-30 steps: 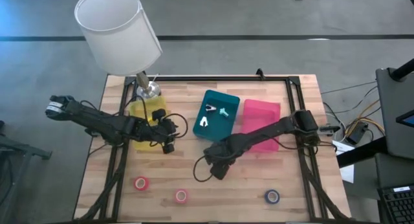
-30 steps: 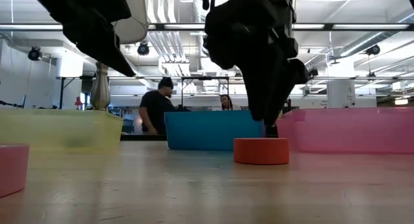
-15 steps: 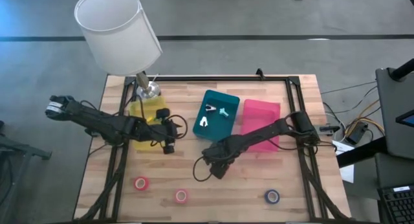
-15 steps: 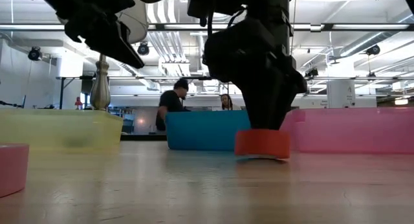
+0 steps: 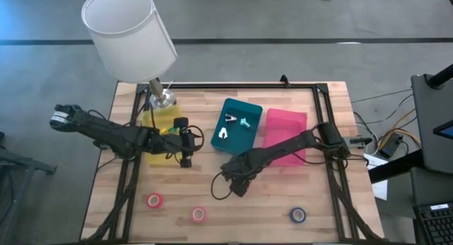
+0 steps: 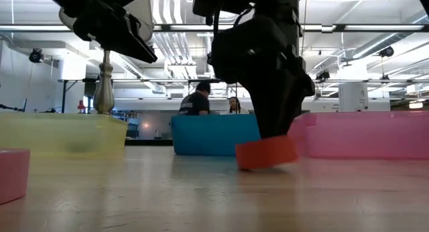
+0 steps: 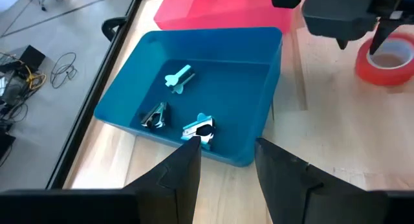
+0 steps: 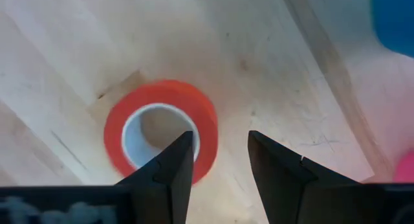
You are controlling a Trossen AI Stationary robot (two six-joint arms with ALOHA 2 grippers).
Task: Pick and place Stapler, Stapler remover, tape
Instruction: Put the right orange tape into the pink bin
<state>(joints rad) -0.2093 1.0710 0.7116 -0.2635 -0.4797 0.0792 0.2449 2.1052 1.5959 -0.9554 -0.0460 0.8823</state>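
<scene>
Red tape roll [image 6: 267, 153], flat on table second ago, now tilted, one edge lifted, rim between open right gripper [image 8: 220, 160] jaws; shallow off-centre grip would risk slipping. Left gripper [image 7: 225, 160] jaws apart, beside teal bin [image 7: 255, 111].

You are looking at a red tape roll [image 6: 267, 153] whose top the right gripper [image 6: 271, 128] is covering in the low view; from above the arm is hiding it entirely. The small tools in the teal bin [image 5: 241, 107] include staple removers.
</scene>
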